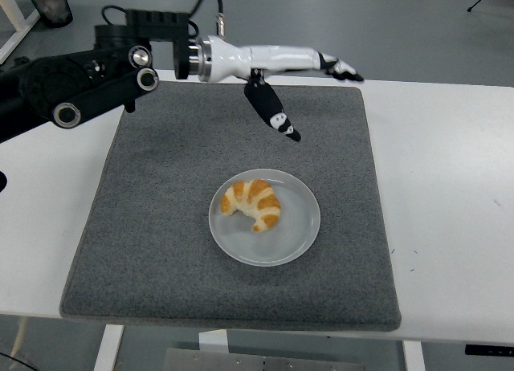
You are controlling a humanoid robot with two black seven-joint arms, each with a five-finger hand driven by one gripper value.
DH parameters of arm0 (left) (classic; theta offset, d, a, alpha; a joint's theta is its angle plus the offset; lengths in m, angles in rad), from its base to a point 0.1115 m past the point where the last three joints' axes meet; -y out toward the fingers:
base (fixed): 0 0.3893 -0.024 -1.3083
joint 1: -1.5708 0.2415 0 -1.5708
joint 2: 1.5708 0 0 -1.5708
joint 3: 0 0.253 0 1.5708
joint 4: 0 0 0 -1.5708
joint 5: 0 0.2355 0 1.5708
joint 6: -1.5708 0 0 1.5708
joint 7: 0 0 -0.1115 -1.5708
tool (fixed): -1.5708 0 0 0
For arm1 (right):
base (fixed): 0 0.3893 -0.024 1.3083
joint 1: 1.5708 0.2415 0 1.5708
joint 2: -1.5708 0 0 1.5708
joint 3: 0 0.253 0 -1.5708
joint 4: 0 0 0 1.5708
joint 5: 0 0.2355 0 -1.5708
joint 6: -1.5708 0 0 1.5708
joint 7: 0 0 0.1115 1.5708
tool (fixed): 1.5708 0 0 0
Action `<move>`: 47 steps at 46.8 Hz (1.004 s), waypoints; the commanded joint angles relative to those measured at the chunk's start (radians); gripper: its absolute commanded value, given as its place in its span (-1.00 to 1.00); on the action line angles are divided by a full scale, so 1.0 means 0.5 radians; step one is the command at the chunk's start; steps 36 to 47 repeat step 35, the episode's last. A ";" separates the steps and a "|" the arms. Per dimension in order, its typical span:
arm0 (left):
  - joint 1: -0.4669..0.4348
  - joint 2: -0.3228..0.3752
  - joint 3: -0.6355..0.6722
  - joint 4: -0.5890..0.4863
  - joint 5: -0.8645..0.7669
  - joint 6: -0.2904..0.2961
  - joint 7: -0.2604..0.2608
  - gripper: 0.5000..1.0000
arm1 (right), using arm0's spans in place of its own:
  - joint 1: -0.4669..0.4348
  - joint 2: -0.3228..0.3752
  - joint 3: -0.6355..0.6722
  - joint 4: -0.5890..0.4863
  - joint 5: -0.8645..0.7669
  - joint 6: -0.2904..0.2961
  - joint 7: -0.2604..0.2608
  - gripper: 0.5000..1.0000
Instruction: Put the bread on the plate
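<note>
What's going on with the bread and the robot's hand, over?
Left hand open, up over the mat's far edge, holding nothing. Bread lying on the plate. Right hand not in view. Nothing in the way.
</note>
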 commanded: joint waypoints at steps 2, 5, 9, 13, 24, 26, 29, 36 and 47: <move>0.076 0.071 -0.081 0.155 -0.514 0.015 0.007 0.97 | 0.000 0.000 0.000 0.000 -0.002 -0.001 0.000 0.81; 0.159 0.114 -0.090 0.271 -0.900 0.021 0.010 0.97 | 0.000 0.000 0.000 0.000 0.001 -0.001 0.000 0.81; 0.251 0.139 -0.075 0.409 -1.391 0.101 0.019 0.97 | 0.000 0.000 0.000 0.000 0.001 -0.001 0.000 0.81; 0.383 0.136 -0.084 0.553 -1.766 0.211 0.031 0.97 | 0.000 0.000 0.000 0.000 0.001 -0.001 0.000 0.81; 0.717 -0.103 -0.136 0.845 -2.527 0.576 0.025 0.97 | 0.000 0.000 0.003 0.000 0.004 -0.001 0.003 0.81; 0.751 -0.143 -0.188 0.876 -2.592 0.610 0.010 0.97 | 0.000 0.000 0.003 0.000 0.004 0.002 0.006 0.81; 0.803 -0.198 -0.332 0.910 -2.620 0.623 -0.002 0.98 | 0.000 0.000 0.003 0.000 0.004 -0.001 0.006 0.81; 0.852 -0.278 -0.526 0.913 -2.595 0.613 -0.006 0.98 | 0.000 0.000 0.003 0.000 0.007 0.002 0.006 0.81; 0.852 -0.278 -0.526 0.913 -2.595 0.613 -0.006 0.98 | 0.000 0.000 0.003 0.000 0.007 0.002 0.006 0.81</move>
